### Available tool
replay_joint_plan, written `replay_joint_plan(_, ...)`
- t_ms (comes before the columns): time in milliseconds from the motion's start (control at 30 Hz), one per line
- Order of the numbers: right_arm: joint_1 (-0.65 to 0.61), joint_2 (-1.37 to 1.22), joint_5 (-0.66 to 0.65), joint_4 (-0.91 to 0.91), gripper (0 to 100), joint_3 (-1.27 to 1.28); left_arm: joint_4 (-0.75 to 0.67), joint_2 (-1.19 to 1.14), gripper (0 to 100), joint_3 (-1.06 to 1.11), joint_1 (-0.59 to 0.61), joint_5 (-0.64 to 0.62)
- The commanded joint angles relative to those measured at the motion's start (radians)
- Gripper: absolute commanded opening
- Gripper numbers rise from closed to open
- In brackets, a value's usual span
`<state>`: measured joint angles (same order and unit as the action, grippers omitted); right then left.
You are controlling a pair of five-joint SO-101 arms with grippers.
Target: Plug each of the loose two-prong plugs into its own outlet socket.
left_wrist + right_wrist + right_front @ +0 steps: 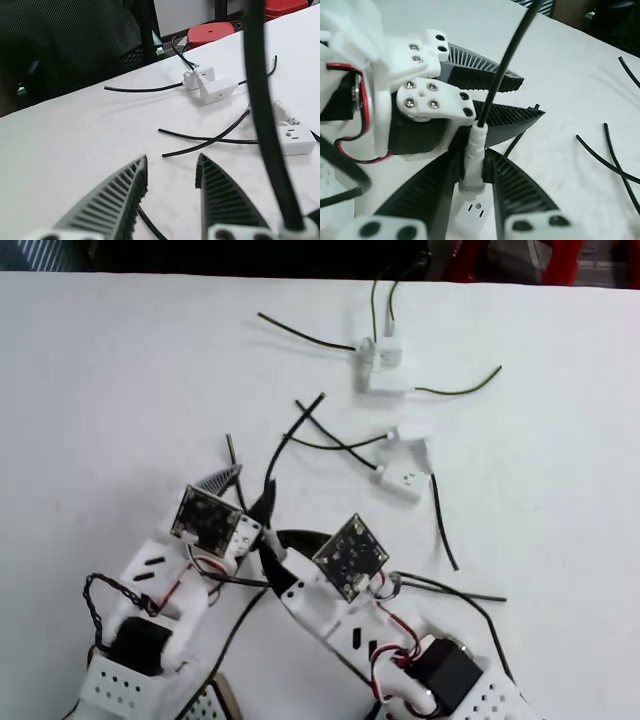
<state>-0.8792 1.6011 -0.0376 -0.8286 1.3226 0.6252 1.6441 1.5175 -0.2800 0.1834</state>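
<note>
pinching: right gripper (472,167) is clamping the white plug (474,145) by its body at the near centre, just above an outlet socket (475,212) | left gripper (172,161) is partly open alongside | handling: plug is likely behaving light, rigid, slick, its body offering the best hold; springy cord (507,60) is probably tugging it

I can read no lettering, number or sign anywhere: none on the white plastic outlet blocks (400,483), the square black circuit boards (350,555) or the white counter (120,390).
</note>
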Motion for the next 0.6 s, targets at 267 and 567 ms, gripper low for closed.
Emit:
replay_joint_plan(267,-0.016,-0.004,-0.018,0.005,1.6,0.008,-0.017,0.01,22,-0.044,-0.053,0.06)
replay_joint_plan(567,-0.016,-0.005,-0.02,0.005,1.6,0.025,-0.009,0.01,22,-0.117,-0.005,-0.02)
